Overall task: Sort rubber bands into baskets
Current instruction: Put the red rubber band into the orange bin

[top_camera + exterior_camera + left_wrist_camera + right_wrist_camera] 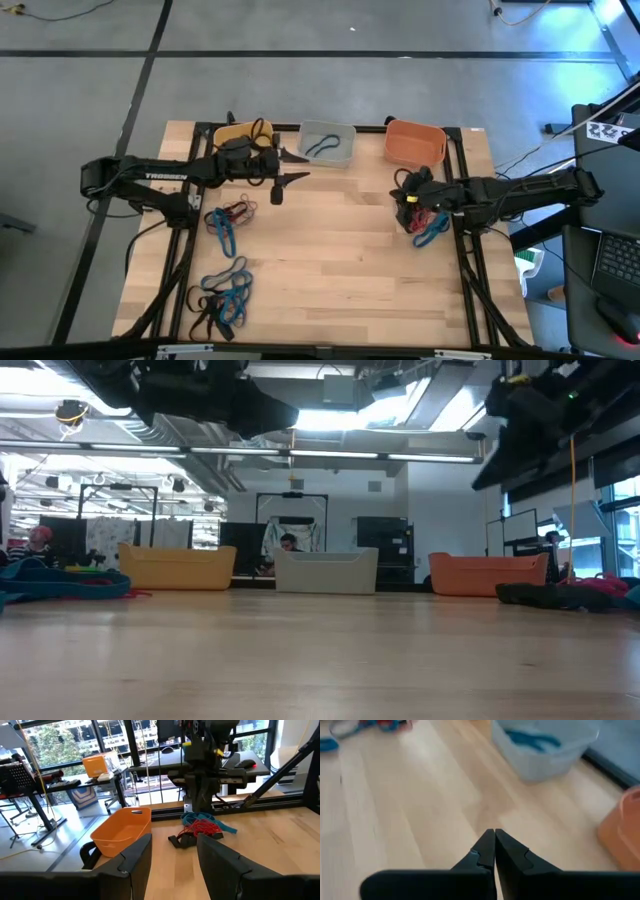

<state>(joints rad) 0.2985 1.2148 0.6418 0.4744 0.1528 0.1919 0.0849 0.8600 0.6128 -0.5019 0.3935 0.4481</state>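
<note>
Thin tangled blue, red, black rubber bands (228, 221); left gripper (292, 166) partly open, right gripper (494, 840) pinched, both w/o load

The high view looks straight down on the grey basket (327, 144), the low view faces it (326, 572) level from table height, and the right wrist view sees it (545, 747), seemingly close.

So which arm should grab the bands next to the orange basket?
The right arm, probably. The right gripper is right beside that pile near the orange basket, jaws shut and empty. The left gripper hovers by the grey basket.
</note>
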